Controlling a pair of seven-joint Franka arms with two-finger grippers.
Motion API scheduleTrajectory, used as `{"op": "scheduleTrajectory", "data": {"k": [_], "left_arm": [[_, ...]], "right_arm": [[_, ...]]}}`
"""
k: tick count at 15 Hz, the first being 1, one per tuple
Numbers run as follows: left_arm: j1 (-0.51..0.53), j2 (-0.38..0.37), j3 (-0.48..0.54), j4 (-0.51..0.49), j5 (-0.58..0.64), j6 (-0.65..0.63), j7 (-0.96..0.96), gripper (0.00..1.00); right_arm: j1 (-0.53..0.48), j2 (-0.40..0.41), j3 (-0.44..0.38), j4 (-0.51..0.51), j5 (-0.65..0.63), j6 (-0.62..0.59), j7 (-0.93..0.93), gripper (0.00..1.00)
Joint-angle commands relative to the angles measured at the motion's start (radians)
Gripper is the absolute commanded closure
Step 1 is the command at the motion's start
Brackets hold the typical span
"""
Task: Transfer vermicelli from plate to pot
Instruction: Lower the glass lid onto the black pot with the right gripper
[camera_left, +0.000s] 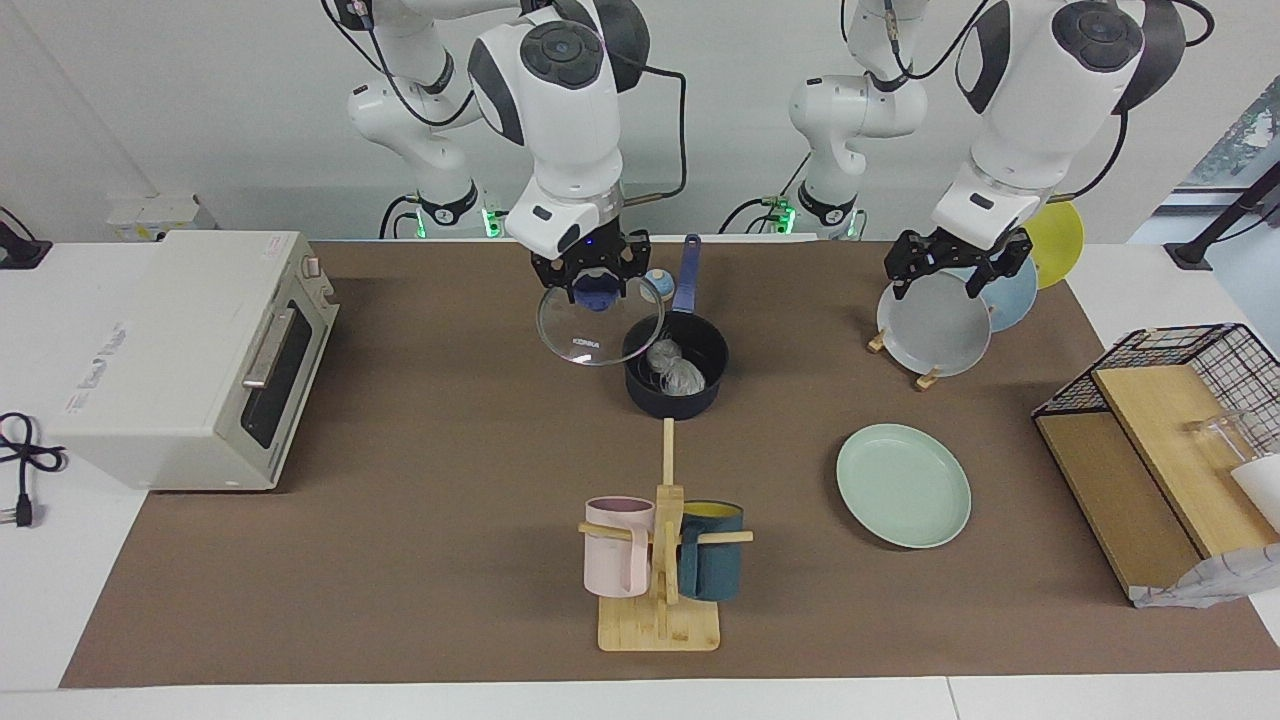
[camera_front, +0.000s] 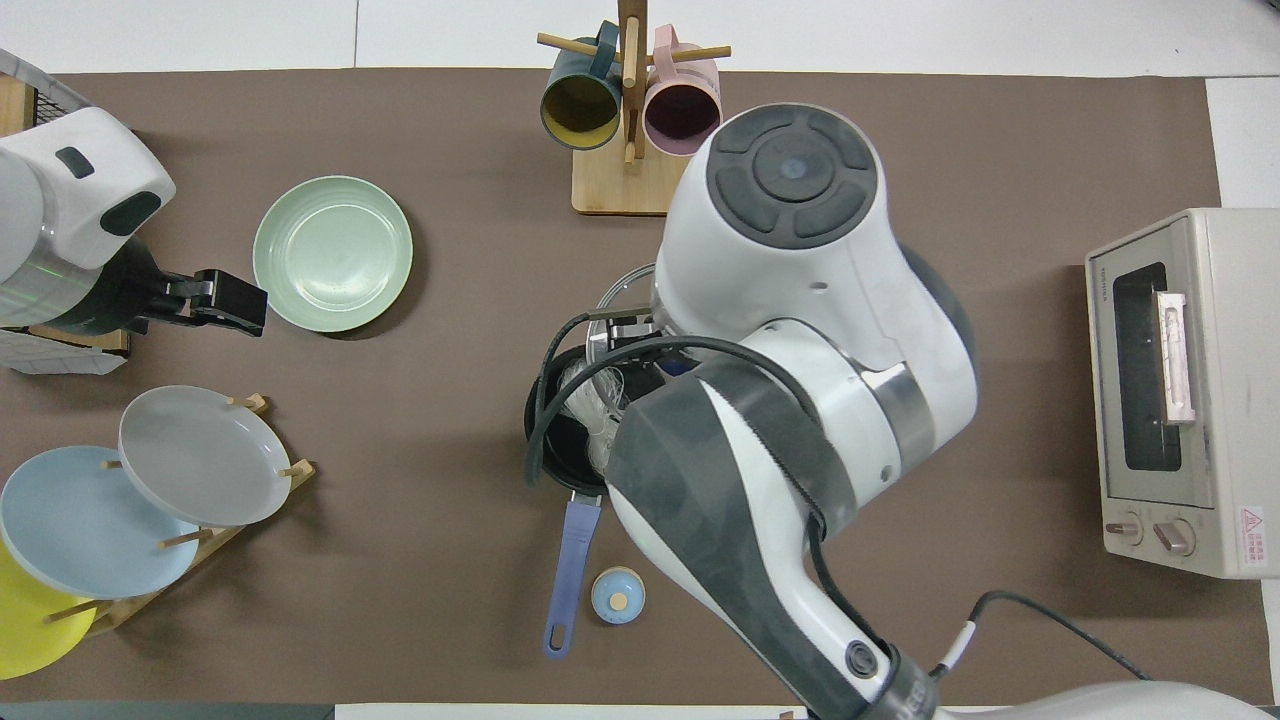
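lid: clear glossy glass with a dark blue knob, clamped in the right gripper
pot: dark navy, matt black inside, partly under the lid
vermicelli: whitish, translucent fine strands, in the pot
plate: pale mint green, smooth, slight sheen
table mat: brown, matt
mug rack: pale bare wood

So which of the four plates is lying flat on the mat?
The mint-green plate, empty, lying between the mug stand and the wire basket. The grey plate, light blue plate and yellow plate all lean upright in the wooden rack.
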Motion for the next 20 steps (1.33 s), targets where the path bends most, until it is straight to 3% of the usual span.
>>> {"op": "scheduleTrajectory", "data": {"k": [1,7,13,20], "left_arm": [[0.005,-0.002,-0.013,0.044,0.019,-0.065,0.000,0.00],[0.010,-0.014,-0.008,0.039,-0.036,-0.064,-0.019,0.00],[0.011,-0.044,-0.008,-0.034,-0.057,0.024,-0.053,0.00],[0.024,-0.045,-0.021,-0.025,-0.063,-0.022,-0.054,0.00]], "right_arm": [[0.073,0.054,-0.001,0.024,-0.004,0.015,0.091,1.00],[0.144,0.155,-0.001,0.047,-0.062,0.079,0.158,1.00],[0.152,0.155,-0.001,0.033,-0.056,0.101,0.158,0.99],[0.152,0.155,-0.001,-0.011,-0.064,0.105,0.158,0.99]]}}
